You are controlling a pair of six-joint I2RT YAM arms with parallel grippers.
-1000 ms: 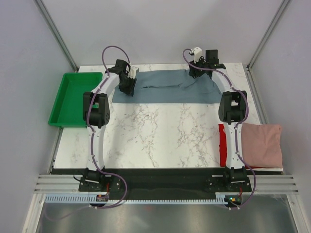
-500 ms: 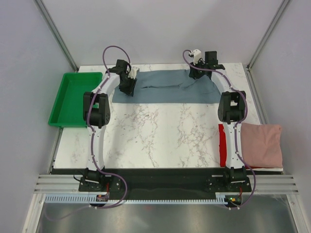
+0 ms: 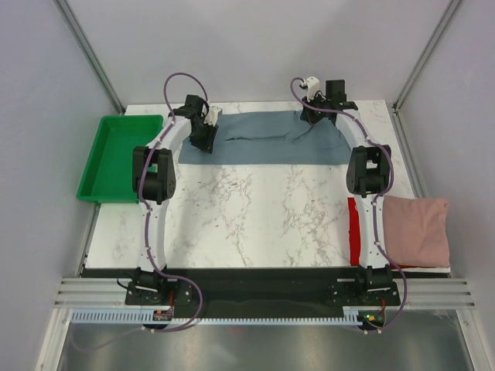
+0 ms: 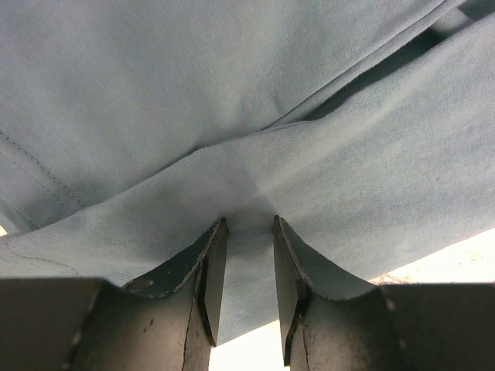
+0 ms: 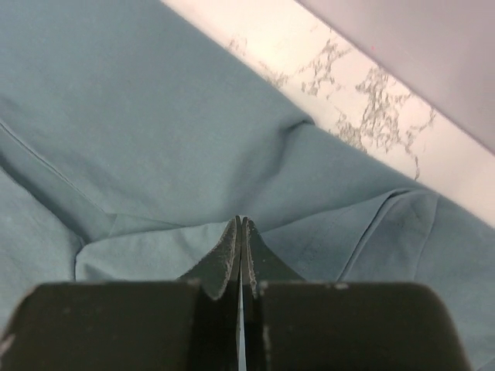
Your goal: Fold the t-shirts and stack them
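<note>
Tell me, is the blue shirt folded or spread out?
Spread out: the blue shirt stretches wide along the table's far edge, partly folded over.

You'll find a green plastic tray (image 3: 117, 154) well to the left of the left jaws, sitting at the left edge of the white, grey-veined marble desk (image 3: 255, 216). Just beyond the right jaws a bare band of that marble runs up to a plain grey wall (image 5: 433, 46). Far back on the near side of both jaws, a black strip (image 3: 255, 274) and a ribbed metal rail (image 3: 263, 292) border the desk.
</note>
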